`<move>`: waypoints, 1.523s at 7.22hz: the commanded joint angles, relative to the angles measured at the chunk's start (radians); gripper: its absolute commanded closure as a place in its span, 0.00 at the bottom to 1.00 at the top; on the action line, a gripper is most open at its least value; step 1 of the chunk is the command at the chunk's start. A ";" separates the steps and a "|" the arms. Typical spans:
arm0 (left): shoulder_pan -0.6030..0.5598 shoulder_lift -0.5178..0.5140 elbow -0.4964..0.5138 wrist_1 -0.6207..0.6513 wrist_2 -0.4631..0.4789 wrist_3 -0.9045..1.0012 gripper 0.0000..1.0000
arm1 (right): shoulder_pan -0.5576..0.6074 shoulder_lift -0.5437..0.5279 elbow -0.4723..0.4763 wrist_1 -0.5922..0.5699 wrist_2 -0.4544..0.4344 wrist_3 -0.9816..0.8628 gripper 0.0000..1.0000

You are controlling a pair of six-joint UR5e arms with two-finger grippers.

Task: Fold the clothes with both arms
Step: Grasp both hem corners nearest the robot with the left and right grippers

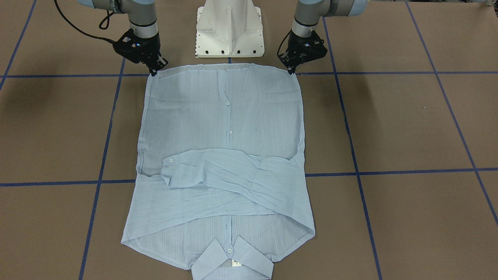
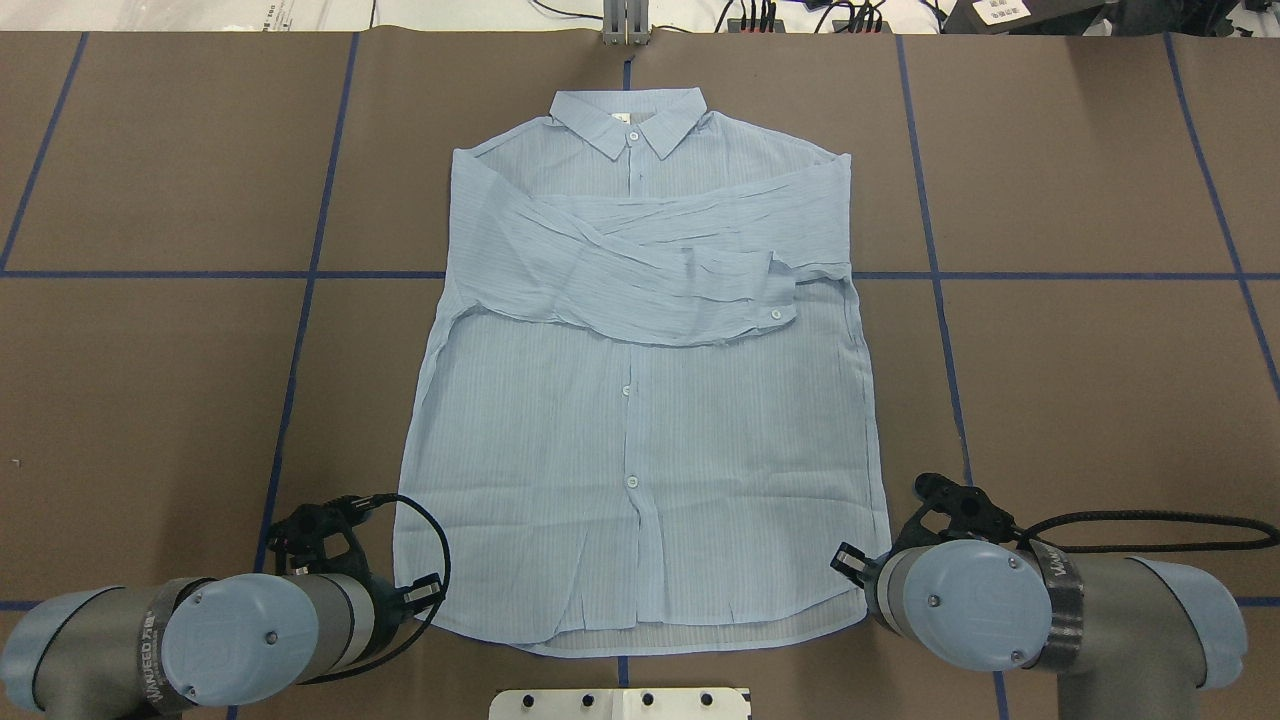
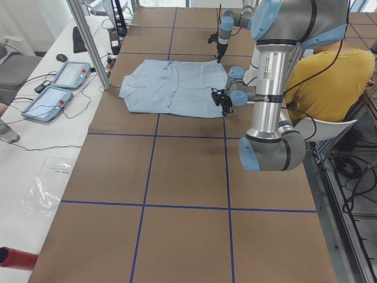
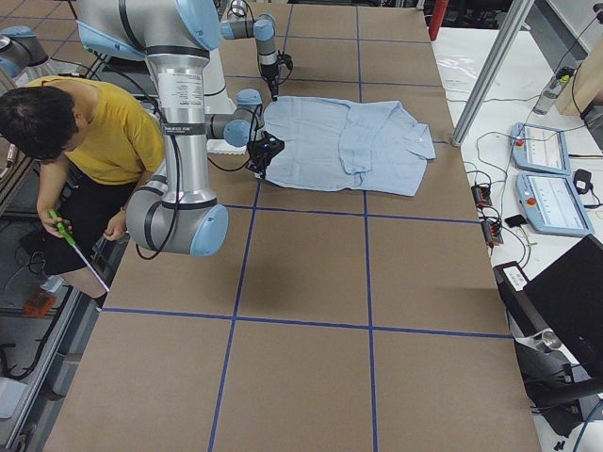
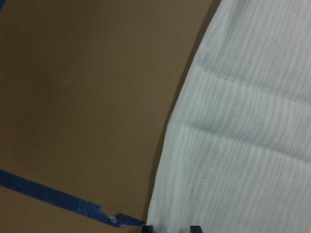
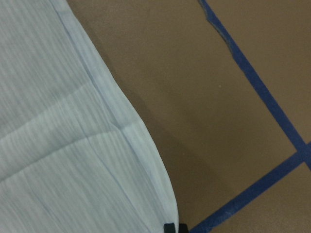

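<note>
The light-blue pinstriped shirt (image 1: 225,116) (image 2: 640,420) lies flat and buttoned, with its collar at the far side from the robot and both sleeves crossed over the chest. My left gripper (image 1: 290,71) sits at one hem corner. In the left wrist view its tips (image 5: 171,227) stand slightly apart, with the hem edge (image 5: 165,194) between them. My right gripper (image 1: 153,72) is at the other hem corner. The right wrist view shows its fingertips (image 6: 175,227) together at the tip of the cloth (image 6: 58,145).
The white pedestal base (image 1: 229,31) stands just behind the hem. Blue tape lines (image 1: 389,72) grid the brown table. A person in a yellow top (image 3: 321,76) (image 4: 104,132) sits behind the robot. Control tablets (image 4: 546,179) lie on the side bench beyond the collar.
</note>
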 commanded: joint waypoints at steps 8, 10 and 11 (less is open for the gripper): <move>-0.057 -0.015 -0.278 0.152 -0.098 -0.118 1.00 | 0.108 -0.058 0.201 0.000 0.009 0.000 1.00; -0.204 -0.068 -0.271 0.157 -0.123 -0.076 1.00 | 0.195 -0.004 0.198 0.006 0.030 -0.014 1.00; -0.293 -0.082 -0.237 0.155 -0.179 -0.004 1.00 | 0.258 0.043 0.157 0.002 0.062 -0.081 1.00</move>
